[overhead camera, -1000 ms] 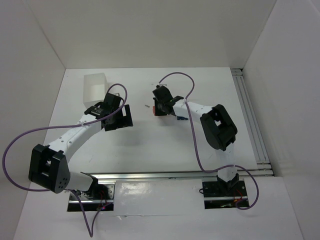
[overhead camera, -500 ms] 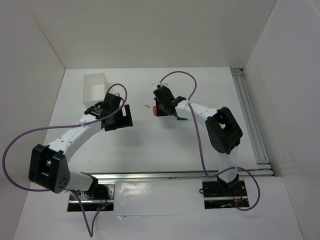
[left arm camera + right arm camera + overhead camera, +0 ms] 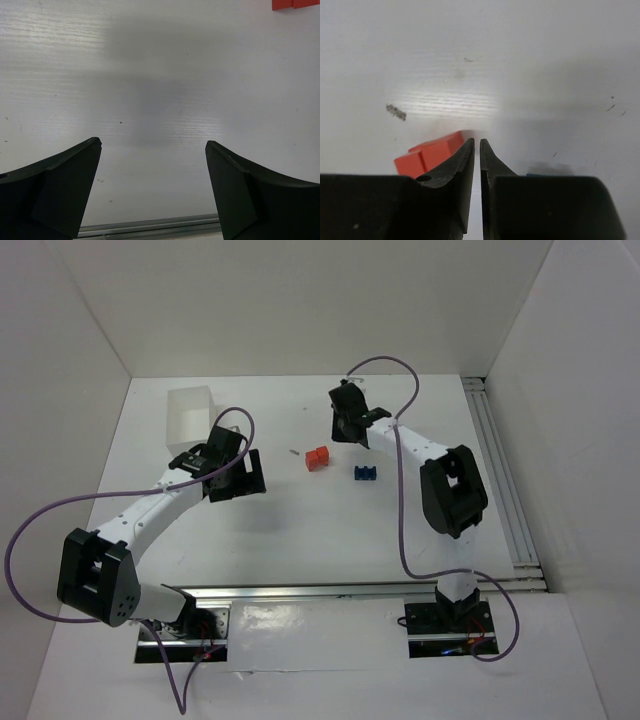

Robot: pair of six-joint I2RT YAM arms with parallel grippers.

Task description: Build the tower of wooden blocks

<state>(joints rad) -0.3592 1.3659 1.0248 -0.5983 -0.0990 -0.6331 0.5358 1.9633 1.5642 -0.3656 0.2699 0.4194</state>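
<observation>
Two red-orange blocks (image 3: 317, 458) sit side by side on the table's middle, with the notched blue block (image 3: 365, 473) just to their right. My right gripper (image 3: 345, 432) hovers behind them, shut and empty. In the right wrist view its closed fingertips (image 3: 480, 142) are above the table, the red-orange blocks (image 3: 432, 152) show to their left, and a sliver of the blue block (image 3: 540, 175) shows to the right. My left gripper (image 3: 243, 480) is open and empty to the left of the blocks. In the left wrist view (image 3: 152, 145) the red-orange blocks (image 3: 295, 4) peek in at the top right.
A white rectangular box (image 3: 190, 412) stands at the back left, behind the left gripper. A small dark speck (image 3: 292, 452) lies left of the red-orange blocks. An aluminium rail (image 3: 505, 480) runs along the right edge. White walls enclose the table.
My right gripper has pulled back from the red-orange blocks toward the back of the table, leaving them on the table and uncovering the blue block. The left arm has not moved.
</observation>
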